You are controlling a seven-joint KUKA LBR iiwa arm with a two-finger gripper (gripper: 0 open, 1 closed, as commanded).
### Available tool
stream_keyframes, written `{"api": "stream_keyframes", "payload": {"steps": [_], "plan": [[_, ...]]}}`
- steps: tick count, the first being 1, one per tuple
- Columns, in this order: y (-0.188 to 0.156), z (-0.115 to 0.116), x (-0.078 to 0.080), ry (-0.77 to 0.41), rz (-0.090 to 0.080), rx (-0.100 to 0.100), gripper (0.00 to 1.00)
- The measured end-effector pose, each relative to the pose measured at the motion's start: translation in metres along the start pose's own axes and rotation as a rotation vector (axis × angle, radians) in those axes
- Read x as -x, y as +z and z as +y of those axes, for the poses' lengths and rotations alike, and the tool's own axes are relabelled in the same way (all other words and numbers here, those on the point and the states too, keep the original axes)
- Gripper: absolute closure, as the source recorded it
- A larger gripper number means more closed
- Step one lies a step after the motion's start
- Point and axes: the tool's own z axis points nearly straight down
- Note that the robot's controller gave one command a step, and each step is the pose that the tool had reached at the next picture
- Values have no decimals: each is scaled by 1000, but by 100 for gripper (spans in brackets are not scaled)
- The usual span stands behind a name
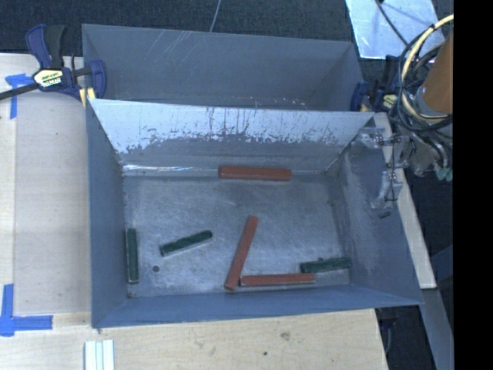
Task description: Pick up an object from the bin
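My gripper hangs over the bin's right sloping wall, close to the right rim and above the floor, with nothing seen in it. The nearest thing is a short dark green stick lying at the front right of the floor. A red-brown stick lies flat along the front wall beside it. A second red-brown stick lies slantwise, its lower end meeting the left end of the front one.
A third red-brown stick lies along the back wall. Two more dark green sticks lie at the left: one slanted, one upright along the left wall. The arm with its cables stands outside the right rim.
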Motion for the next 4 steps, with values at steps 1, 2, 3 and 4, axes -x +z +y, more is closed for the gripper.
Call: {"api": "stream_keyframes", "payload": {"steps": [1, 2, 3, 4], "plan": [[-19, 2, -14, -38, -3, -2, 0], [-46, -2, -4, -166, -11, -6, 0], [10, 11, -13, -179, -15, -6, 0], [118, 50, -28, -110, -10, -6, 0]]}}
